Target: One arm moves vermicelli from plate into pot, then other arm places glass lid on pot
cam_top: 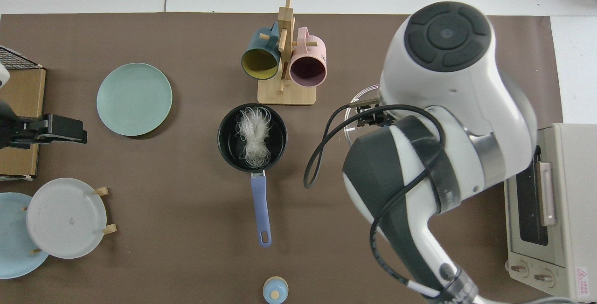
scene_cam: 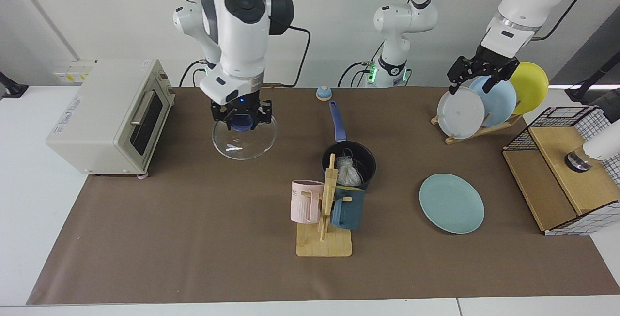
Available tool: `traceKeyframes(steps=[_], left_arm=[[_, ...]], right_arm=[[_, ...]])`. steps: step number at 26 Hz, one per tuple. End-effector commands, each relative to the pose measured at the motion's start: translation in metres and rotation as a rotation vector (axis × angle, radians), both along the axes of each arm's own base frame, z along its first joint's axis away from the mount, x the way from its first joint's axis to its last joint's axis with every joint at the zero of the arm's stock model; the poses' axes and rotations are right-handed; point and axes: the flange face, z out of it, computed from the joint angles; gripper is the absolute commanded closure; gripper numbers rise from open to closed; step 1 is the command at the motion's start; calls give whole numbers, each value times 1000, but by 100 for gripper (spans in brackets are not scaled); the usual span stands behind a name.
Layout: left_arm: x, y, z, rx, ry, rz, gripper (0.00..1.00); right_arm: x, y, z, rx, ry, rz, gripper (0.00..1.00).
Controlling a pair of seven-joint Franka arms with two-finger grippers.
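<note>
Bench: carries everything.
Plate: bare.
Pot: mid-bench, uncovered, vermicelli inside.
Glass lid: hanging in the air, well apart from the pot; stiff, breakable, likely slippery, best held by its knob.
Right gripper: clamped on the knob.
Left gripper: waits near the plate rack, fingers spread, empty.

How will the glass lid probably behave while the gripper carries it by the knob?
The glass lid looks stiff and probably fragile, being clear glass. Held only at its blue knob by the right gripper, it hangs slightly tilted, so it may swing. Set down off-centre on the pot, it could slide.
</note>
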Motion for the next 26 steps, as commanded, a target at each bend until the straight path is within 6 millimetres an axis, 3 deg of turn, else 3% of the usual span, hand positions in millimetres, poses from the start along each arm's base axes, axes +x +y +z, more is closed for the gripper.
traceKeyframes(steps=[1,8,17,26], left_arm=[[-2,1,6,16,9,2,0],[-2,1,6,16,9,2,0],[-2,1,6,16,9,2,0],[-2,1,6,16,9,2,0]], right_arm=[[-11,29,3,-32,-37,-28,100],[-21,134,-11,-48,-55,-71,100],[-33,236,-52,-10,-143,-19,100],[-28,260,-96,4,-160,-4,100]])
